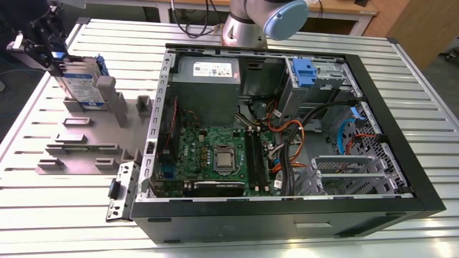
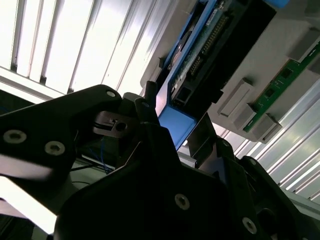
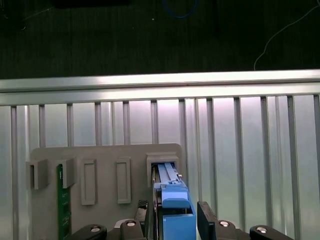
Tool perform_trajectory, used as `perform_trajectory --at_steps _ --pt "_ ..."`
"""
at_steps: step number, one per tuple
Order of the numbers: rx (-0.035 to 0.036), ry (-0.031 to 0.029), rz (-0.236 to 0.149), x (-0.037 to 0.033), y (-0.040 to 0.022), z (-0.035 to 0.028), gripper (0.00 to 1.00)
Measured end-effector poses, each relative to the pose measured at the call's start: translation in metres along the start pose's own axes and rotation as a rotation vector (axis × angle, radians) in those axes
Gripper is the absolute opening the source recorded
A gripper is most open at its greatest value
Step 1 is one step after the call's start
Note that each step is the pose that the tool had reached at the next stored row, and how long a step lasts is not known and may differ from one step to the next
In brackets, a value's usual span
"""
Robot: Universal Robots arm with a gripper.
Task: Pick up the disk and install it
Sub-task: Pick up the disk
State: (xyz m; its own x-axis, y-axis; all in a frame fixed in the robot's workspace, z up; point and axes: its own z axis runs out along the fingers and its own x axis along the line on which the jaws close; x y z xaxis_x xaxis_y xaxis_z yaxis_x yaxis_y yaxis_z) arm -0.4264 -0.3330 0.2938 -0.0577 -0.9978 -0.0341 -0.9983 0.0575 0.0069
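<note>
First wrist view: pick step. Gripper [image 3: 176, 215] jaws apart, straddling disk [image 3: 175, 197] seated upright in grey stand [image 3: 100, 155]. Next: square clamp, straight lift.

This is looking like a robotics lab or test workshop. A slotted aluminium bench [image 1: 64, 215] is carrying an opened desktop computer case [image 1: 287, 220] with its motherboard [image 1: 215, 156] lying exposed. A grey fixture plate [image 1: 79, 156] is sitting beside it, a robot arm's base [image 1: 248, 24] is standing behind the case, and cables [image 1: 193, 16] are trailing by a wooden desk [image 1: 337, 8].
</note>
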Motion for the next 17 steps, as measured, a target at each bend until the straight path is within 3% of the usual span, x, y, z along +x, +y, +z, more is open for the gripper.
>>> perform_trajectory --at_steps 8,14,17 --pt "0.0000 -0.0001 0.012 -0.0003 0.0002 0.0003 0.51" --pt "-0.0092 0.0004 0.011 -0.0004 0.0002 0.0010 0.51" --pt "-0.0102 0.0005 0.010 -0.0003 0.0003 0.0012 0.51"
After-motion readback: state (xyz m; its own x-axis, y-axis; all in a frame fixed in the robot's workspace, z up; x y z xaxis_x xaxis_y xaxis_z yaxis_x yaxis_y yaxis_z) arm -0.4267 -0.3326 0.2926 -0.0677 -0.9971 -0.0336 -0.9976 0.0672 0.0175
